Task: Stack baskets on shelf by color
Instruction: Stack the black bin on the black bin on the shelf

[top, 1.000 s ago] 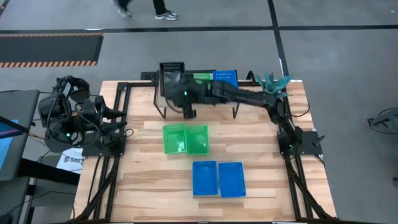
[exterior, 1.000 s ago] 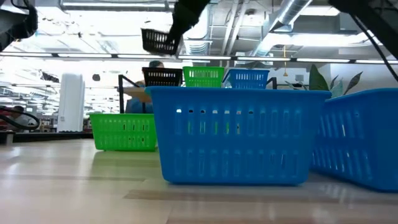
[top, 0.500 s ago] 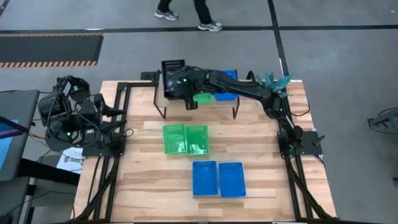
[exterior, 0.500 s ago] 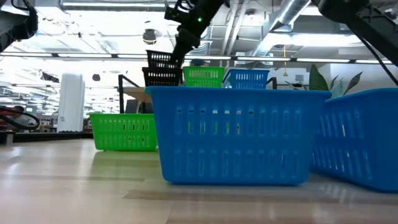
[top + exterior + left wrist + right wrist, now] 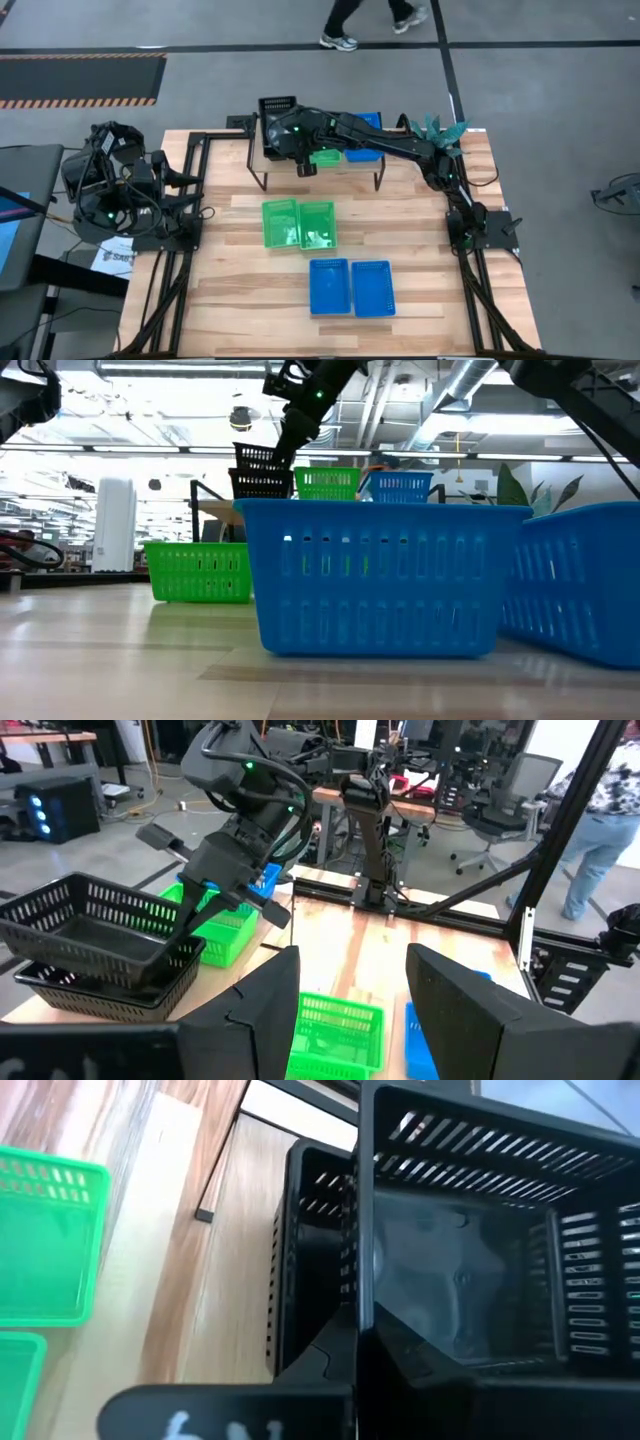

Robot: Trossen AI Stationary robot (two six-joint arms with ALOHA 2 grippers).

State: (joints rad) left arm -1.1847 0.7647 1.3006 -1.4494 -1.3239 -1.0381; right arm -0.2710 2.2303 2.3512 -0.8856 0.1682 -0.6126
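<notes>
Currently pinching the near rim of a tilted black perforated plastic basket (image 5: 88, 918) with the right gripper (image 5: 197, 910), fingers closed on the wall on either side. Holding that basket partly nested in a second black perforated basket (image 5: 100, 988), which sits flat at the left end of the low shelf with a light wood top and thin black legs (image 5: 352, 166). Reaching there with the right arm from the bench's right edge, stretched across over the shelf along the far edge.

Also on the shelf: a bright green perforated basket (image 5: 325, 157) at the middle and a blue perforated basket (image 5: 364, 121) at the right end, side by side in the low view, level with the lower black one.

Down on the bench, near its middle, two more bright green baskets (image 5: 299, 223) touching side by side. Closer to the near edge, two blue baskets (image 5: 350, 287) just beside each other.

Parked at the bench's left edge, well apart from every basket, the left gripper (image 5: 350, 1005), fingers spread with nothing between them.

Beyond the far edge, on the grey floor, a person's legs (image 5: 372, 18) mid-stride.
</notes>
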